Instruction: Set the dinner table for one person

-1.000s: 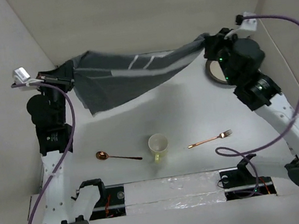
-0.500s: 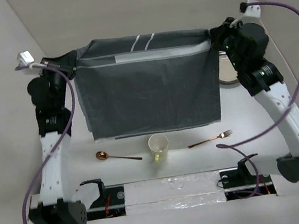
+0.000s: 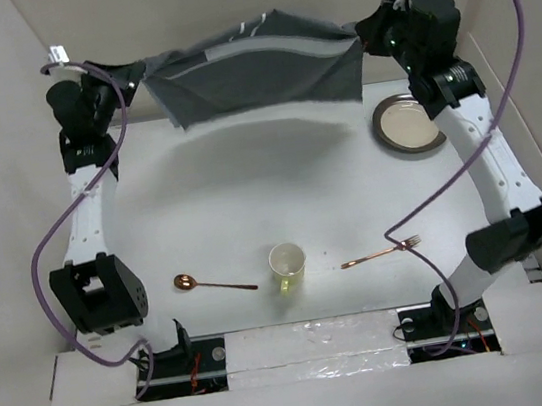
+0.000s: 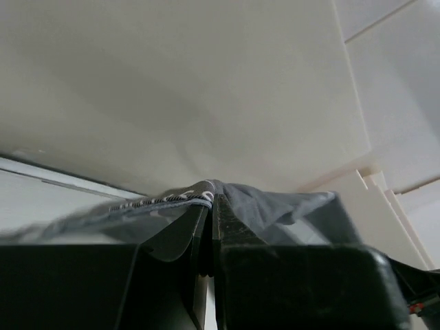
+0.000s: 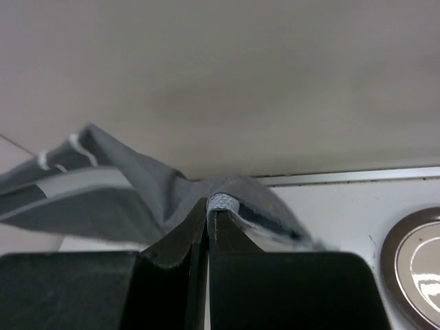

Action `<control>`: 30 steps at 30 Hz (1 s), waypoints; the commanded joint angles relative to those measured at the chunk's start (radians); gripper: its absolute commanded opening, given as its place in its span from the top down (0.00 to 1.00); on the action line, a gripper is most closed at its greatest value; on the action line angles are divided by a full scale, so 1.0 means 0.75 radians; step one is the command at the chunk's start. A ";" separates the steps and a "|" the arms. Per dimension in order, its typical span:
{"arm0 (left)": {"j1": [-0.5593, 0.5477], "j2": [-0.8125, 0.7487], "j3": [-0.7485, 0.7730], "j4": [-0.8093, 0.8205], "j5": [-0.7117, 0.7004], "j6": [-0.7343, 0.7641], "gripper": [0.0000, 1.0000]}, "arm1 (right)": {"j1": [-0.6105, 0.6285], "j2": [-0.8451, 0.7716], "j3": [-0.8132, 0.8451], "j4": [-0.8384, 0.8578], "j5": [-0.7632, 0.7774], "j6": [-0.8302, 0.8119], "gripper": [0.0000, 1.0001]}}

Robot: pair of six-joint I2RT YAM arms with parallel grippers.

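- Dark grey cloth (image 3: 253,74) with white stripes hangs in the air over the far side of the table (image 3: 248,186), stretched between the two arms and billowing towards the back wall in the middle.
- The left fingers (image 3: 135,78) are pressed together on the cloth's left top corner. In the left wrist view (image 4: 212,206) the hem bunches right at the tips, with no gap between them.
- The right fingers (image 3: 366,34) are clamped the same way on the right top corner. The right wrist view (image 5: 208,210) shows a fold of pale hem pinched between them.
- Both arms reach up high towards the back wall, and the cloth's lower edge hangs clear of the white table, throwing a soft shadow on it.
- The table is a wide, matte white surface spreading out in front of the arm bases, and it carries everything else.
- A round metal plate (image 3: 408,123) with a dark rim lies flat at the far right, below the right fingers and beside that arm.
- A pale yellowish cup (image 3: 287,264) stands upright near the front edge, about midway across.
- A copper-coloured spoon (image 3: 212,283) lies left of the cup, its bowl pointing away from it.
- A matching fork (image 3: 381,251) lies right of the cup, tines pointing right, not touching it.
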 commanded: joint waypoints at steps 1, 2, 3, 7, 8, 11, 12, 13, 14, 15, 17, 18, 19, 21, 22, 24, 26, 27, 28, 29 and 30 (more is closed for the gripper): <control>0.052 -0.202 -0.249 0.263 0.086 -0.029 1.00 | -0.021 -0.200 -0.155 0.122 -0.037 0.010 1.00; 0.066 -0.228 -0.335 0.296 0.076 -0.019 1.00 | -0.021 -0.239 -0.352 0.181 -0.041 0.035 1.00; 0.066 -0.247 -0.522 0.369 0.058 -0.025 1.00 | -0.021 -0.312 -0.465 0.220 -0.045 0.049 1.00; 0.078 -0.251 -0.936 0.629 0.108 -0.119 1.00 | -0.021 -0.429 -0.987 0.402 -0.080 0.143 1.00; 0.078 -0.235 -1.000 0.674 0.133 -0.138 1.00 | -0.021 -0.439 -1.079 0.461 -0.080 0.182 1.00; 0.078 -0.188 -1.255 0.893 0.166 -0.189 1.00 | -0.033 -0.456 -1.380 0.615 -0.148 0.241 1.00; 0.078 -0.180 -1.343 0.916 0.154 -0.181 1.00 | -0.033 -0.452 -1.439 0.642 -0.152 0.250 1.00; 0.078 -0.165 -1.382 0.914 0.148 -0.140 1.00 | -0.033 -0.444 -1.521 0.654 -0.156 0.254 1.00; 0.078 -0.161 -1.419 0.916 0.123 -0.120 1.00 | -0.033 -0.429 -1.546 0.646 -0.144 0.256 1.00; 0.078 -0.161 -1.497 0.932 0.107 -0.103 1.00 | -0.033 -0.419 -1.569 0.638 -0.137 0.256 1.00; 0.078 -0.161 -1.569 0.951 0.090 -0.099 1.00 | -0.033 -0.401 -1.626 0.636 -0.131 0.260 1.00; 0.078 -0.161 -1.619 0.961 0.090 -0.095 1.00 | -0.033 -0.403 -1.648 0.638 -0.133 0.260 1.00; 0.078 -0.165 -1.644 0.961 0.086 -0.083 1.00 | -0.033 -0.405 -1.673 0.642 -0.145 0.264 1.00; 0.078 -0.177 -1.703 0.935 0.066 -0.040 1.00 | -0.033 -0.425 -1.742 0.644 -0.150 0.272 1.00; 0.078 -0.198 -1.726 0.922 0.060 -0.025 1.00 | -0.033 -0.437 -1.763 0.644 -0.146 0.276 1.00; 0.078 -0.231 -1.797 0.912 0.041 0.007 1.00 | -0.045 -0.478 -1.826 0.630 -0.148 0.280 1.00; 0.078 -0.312 -1.835 0.873 0.005 0.040 1.00 | -0.057 -0.521 -1.869 0.618 -0.148 0.293 1.00; 0.078 -0.345 -1.851 0.806 -0.012 0.083 1.00 | -0.057 -0.542 -1.912 0.613 -0.148 0.301 1.00; 0.078 -0.424 -1.853 0.751 -0.032 0.105 1.00 | -0.057 -0.590 -1.933 0.605 -0.154 0.305 1.00; 0.078 -0.465 -1.853 0.694 -0.077 0.134 1.00 | -0.069 -0.619 -1.955 0.597 -0.156 0.313 1.00; 0.078 -0.506 -1.859 0.602 -0.100 0.171 1.00 | -0.070 -0.644 -1.996 0.593 -0.156 0.317 1.00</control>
